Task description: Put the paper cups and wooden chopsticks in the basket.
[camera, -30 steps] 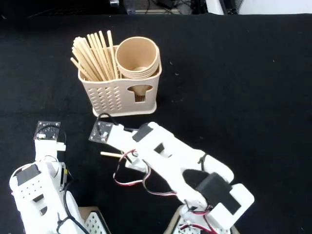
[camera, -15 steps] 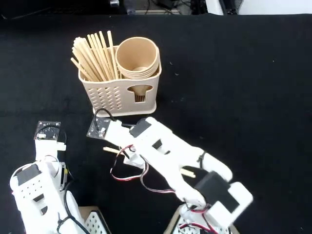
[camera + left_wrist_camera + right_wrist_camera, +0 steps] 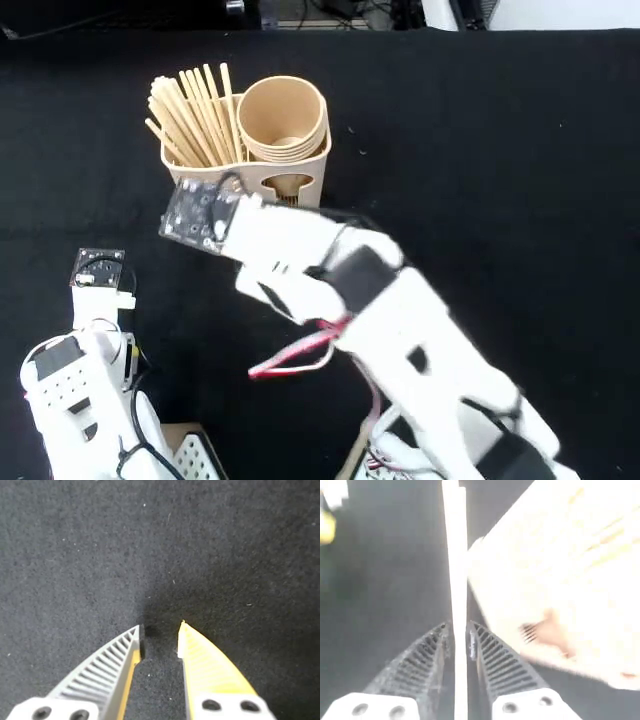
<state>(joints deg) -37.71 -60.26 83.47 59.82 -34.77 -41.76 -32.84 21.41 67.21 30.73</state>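
High view: basket (image 3: 303,176) sits toward the back of the black cloth (image 3: 500,150). Its L compartment holds a bundle of wooden chopsticks (image 3: 190,110), standing on end, tops fanned and leaning toward the back-left. The R compartment holds nested paper cups (image 3: 283,115), mouths up. Right arm (image 3: 400,330) stretches from the near edge up to the basket's front wall, and its wrist board covers part of that wall. Left arm (image 3: 70,380) is at the near-left corner, well apart from the basket.

Left wrist view: left gripper (image 3: 160,629) hangs over bare cloth, tips a little apart w/ nothing between them.

Right wrist view: right gripper (image 3: 457,627) is clamped on two chopsticks lying together. The sticks' long axes run in line w/ the fingers, and their far ends poke out well past the tips. They lie alongside the basket (image 3: 555,580), just beside the wall. Can't tell if sticks and wall touch, too blurred. The sticks are outside the basket, not in a compartment.
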